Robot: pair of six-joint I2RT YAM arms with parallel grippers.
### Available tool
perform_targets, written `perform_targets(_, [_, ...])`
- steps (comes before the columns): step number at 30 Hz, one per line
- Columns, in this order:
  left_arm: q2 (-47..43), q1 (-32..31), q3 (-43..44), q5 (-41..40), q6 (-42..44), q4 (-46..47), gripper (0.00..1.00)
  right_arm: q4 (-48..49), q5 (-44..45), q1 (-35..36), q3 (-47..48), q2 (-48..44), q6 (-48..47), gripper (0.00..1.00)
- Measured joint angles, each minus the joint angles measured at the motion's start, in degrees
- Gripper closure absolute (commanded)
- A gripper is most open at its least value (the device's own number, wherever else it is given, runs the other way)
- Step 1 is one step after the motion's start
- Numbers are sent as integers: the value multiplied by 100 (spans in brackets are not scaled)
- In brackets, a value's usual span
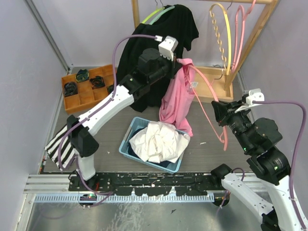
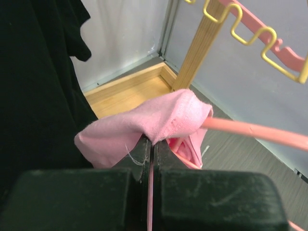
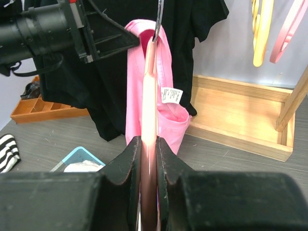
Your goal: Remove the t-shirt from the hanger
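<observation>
1. The left gripper (image 2: 151, 140) is reaching above and behind the blue bin (image 1: 127, 136), its claw clenched tight on a fold at the shoulder of the pink t-shirt (image 1: 179, 101).
2. The right gripper (image 3: 148, 144) is working to the right of the bin, its claw grasping the pink hanger (image 3: 149, 106) by the middle. The hanger is slanting up from that grip toward the left gripper.
3. The t-shirt is draping off the hanger's upper part, just behind the bin's far right corner. Its hem is dangling close to the white laundry (image 1: 159, 142) in the bin.
4. The step in hand looks like peeling the shoulder off the hanger. The right claw should be bracing the hanger steady while the left is drawing the cloth along the hanger arm and past its tip, not across it.
5. The neckline is already clear of the hook, and a slow pull suits.
6. The black t-shirt (image 1: 139, 57), hanging behind the bin, is crowding the left arm and is best avoided.
</observation>
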Motion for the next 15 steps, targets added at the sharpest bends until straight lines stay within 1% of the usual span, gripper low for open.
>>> perform_targets(8, [977, 179, 1519, -273, -4, -476, 100, -323, 61, 0, 372, -413, 0, 99])
perform_targets(10, [1185, 212, 1786, -310, -7, -595, 100, -352, 138, 0, 474, -516, 0, 99])
perform_targets(12, [1329, 234, 1965, -345, -11, -675, 100, -365, 251, 0, 560, -610, 0, 99])
perform_targets(15, [1314, 251, 1902, -291, -63, -684, 100, -369, 490, 0, 614, -708, 2, 99])
